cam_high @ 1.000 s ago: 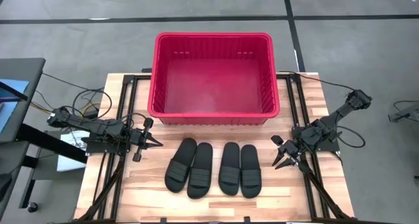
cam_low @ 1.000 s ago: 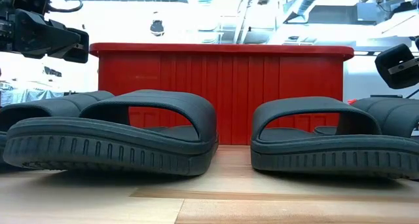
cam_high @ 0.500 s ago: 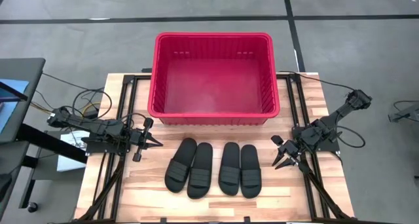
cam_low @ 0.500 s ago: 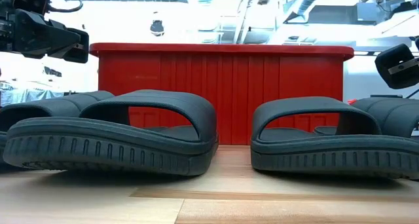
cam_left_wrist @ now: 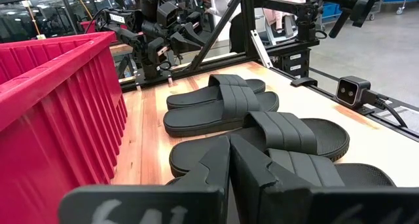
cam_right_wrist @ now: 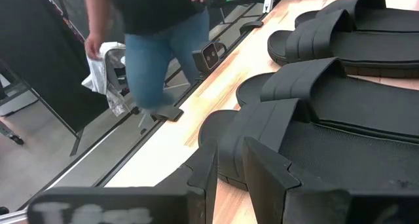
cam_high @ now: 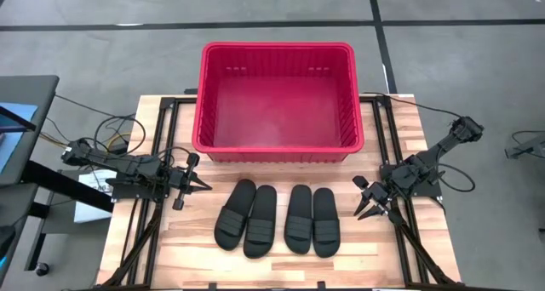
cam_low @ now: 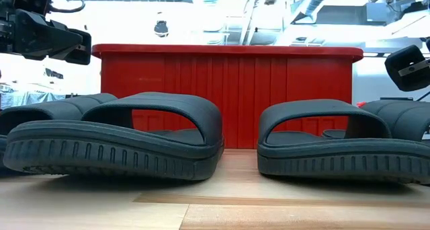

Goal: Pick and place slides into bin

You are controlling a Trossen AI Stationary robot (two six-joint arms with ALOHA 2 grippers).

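On the wooden table [cam_high: 170, 248], seen from above, all four slides [cam_high: 277, 219] lie side by side at about six o'clock from the red bin [cam_high: 277, 51], which stands bare inside at the twelve o'clock end of the table. None of the slides is in the bin or in a grip, so the task looks to be at its very start: the step in hand is the first reach. At nine o'clock from the row, the left gripper [cam_high: 203, 187] hangs beside the leftmost slide, its fingers [cam_left_wrist: 216, 165] pressed together to a thin slit. At three o'clock, the right gripper [cam_high: 369, 211] hangs near the rightmost slide, its fingers [cam_right_wrist: 268, 171] a little apart and holding nothing. The next move probably calls for one arm to spread its fingers, come down over the nearest slide's ribbed strap, pinch it, and carry it toward twelve o'clock over the bin's rim. A person [cam_right_wrist: 154, 47] stands beyond the table's edge.
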